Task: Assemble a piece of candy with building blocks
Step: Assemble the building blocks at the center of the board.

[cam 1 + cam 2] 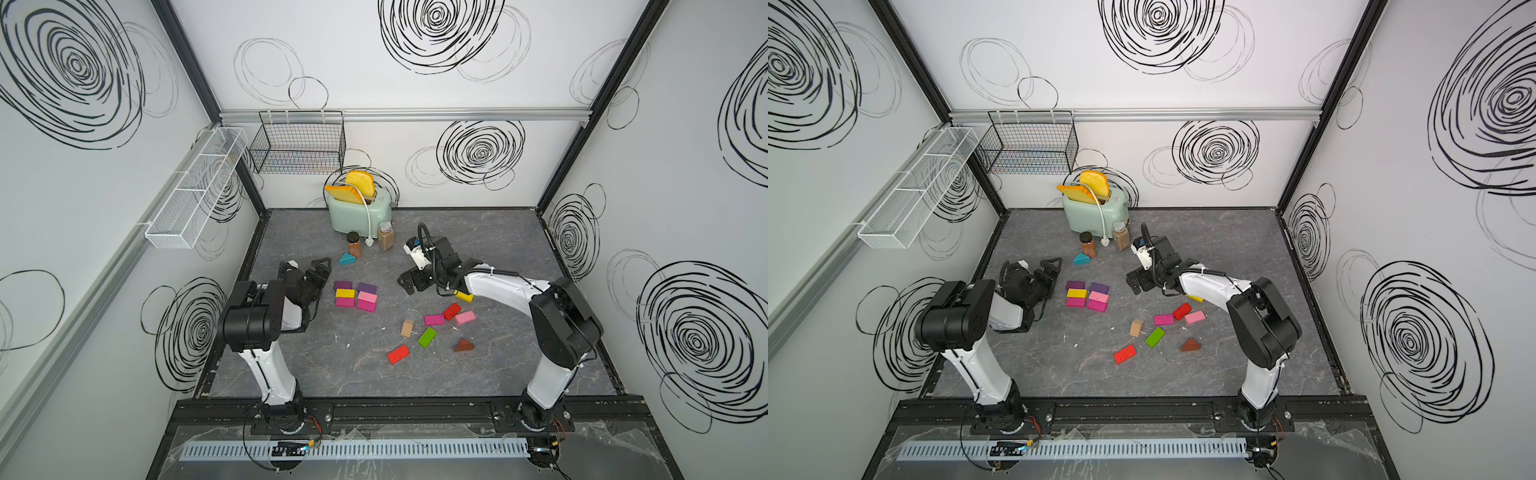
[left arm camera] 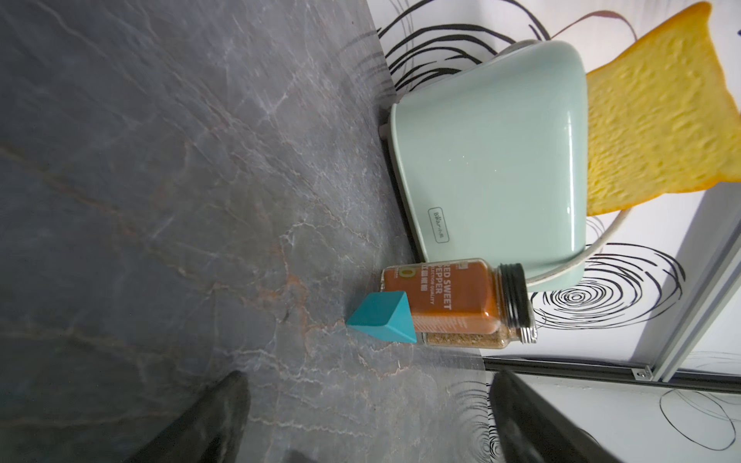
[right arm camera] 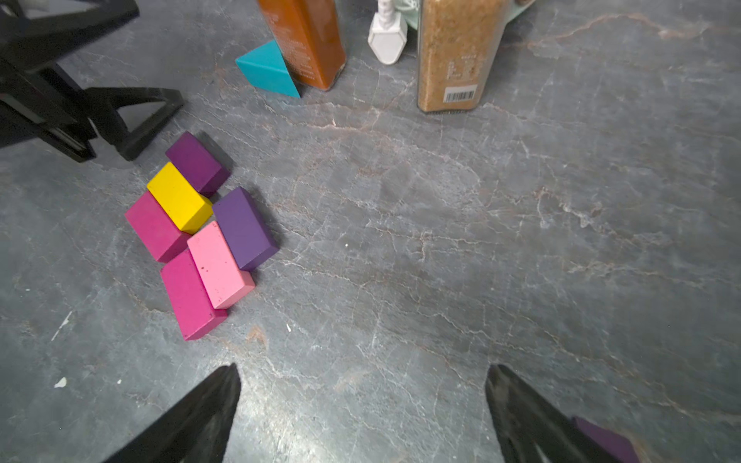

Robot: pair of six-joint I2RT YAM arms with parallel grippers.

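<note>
Flanking the brick cluster (image 1: pixel 366 297), seemingly the candy's body, left gripper (image 2: pixel 367 377) and right gripper (image 3: pixel 363 373) hang open and empty, ready for the teal triangle (image 1: pixel 347 259).

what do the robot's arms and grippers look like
The left arm and right arm both have white tapered links joined by bulky black joint housings, with thin black cables tied along the white shells. The left gripper and right gripper are matte black with pointed jaws; the left one's show as open triangular frames. No markings can be read.
</note>
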